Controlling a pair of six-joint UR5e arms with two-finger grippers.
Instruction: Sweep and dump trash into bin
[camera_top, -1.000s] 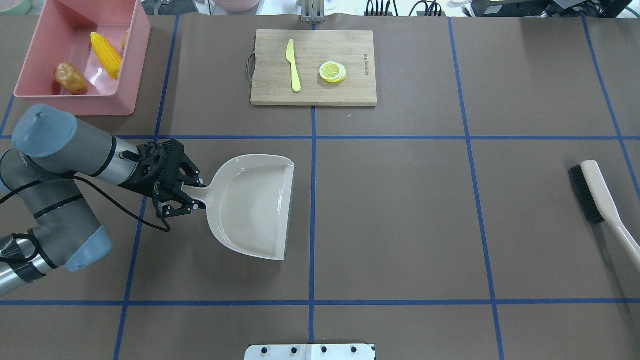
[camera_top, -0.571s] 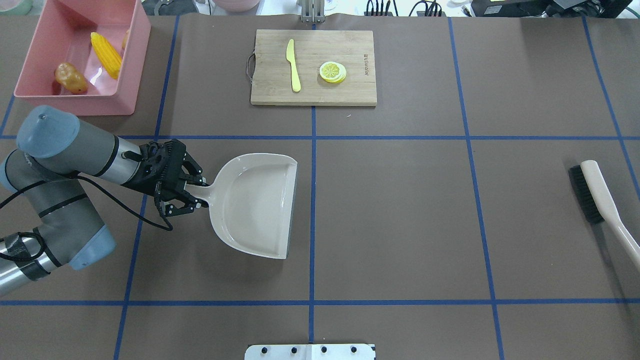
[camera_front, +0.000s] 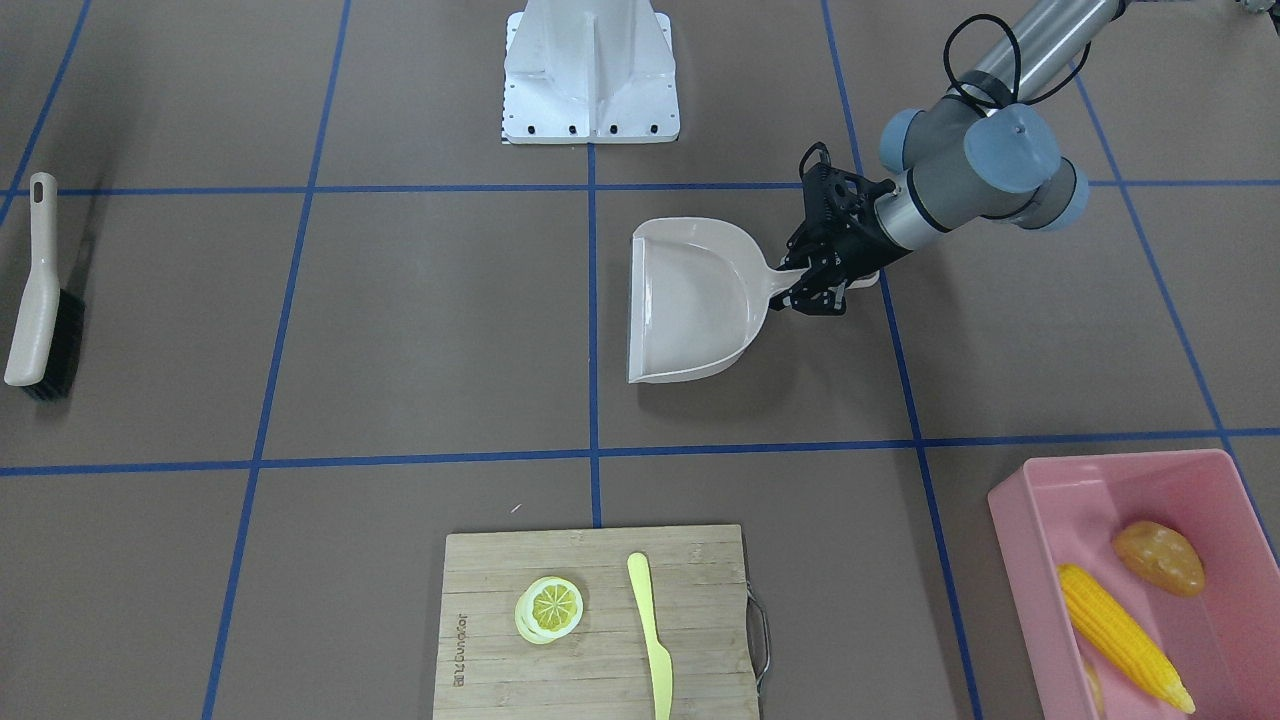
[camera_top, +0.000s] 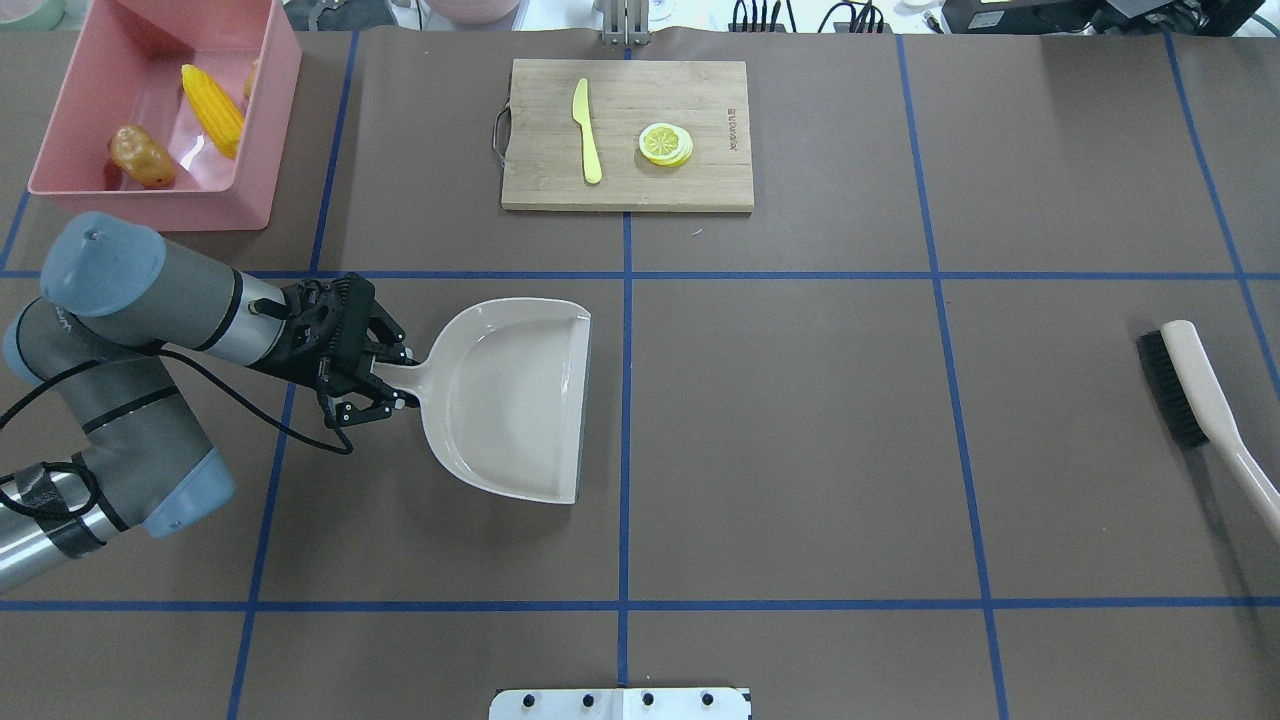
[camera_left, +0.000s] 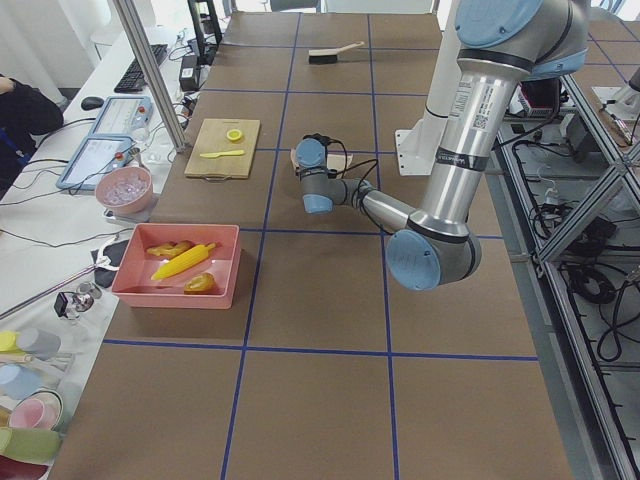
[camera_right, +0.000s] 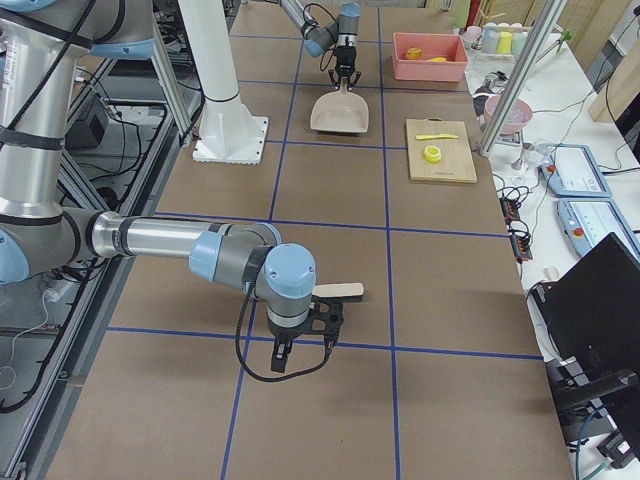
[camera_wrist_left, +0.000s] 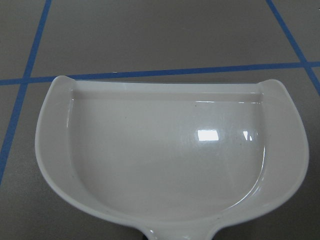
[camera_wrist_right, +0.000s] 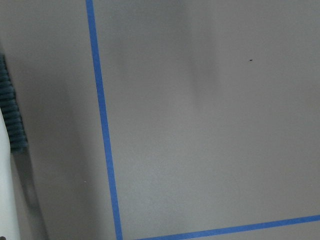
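The pink bin stands at the far left corner. In it lie the trash pieces: a yellow corn cob, an orange-brown potato-like lump and a tan ginger root, mostly hidden by the wall in the overhead view. My left gripper is shut on the handle of a beige dustpan, whose scoop holds nothing in the left wrist view. Only the exterior right view shows my right gripper, beside the brush handle; I cannot tell whether it is open or shut.
A beige brush with black bristles lies at the right edge of the table. A wooden cutting board at the far middle carries a pale yellow knife and a lemon slice. The robot's white base plate sits at the near edge.
My left arm has shifted the dustpan slightly toward the far side of the table, still gripping its handle. The brush and the bin's contents have not moved.
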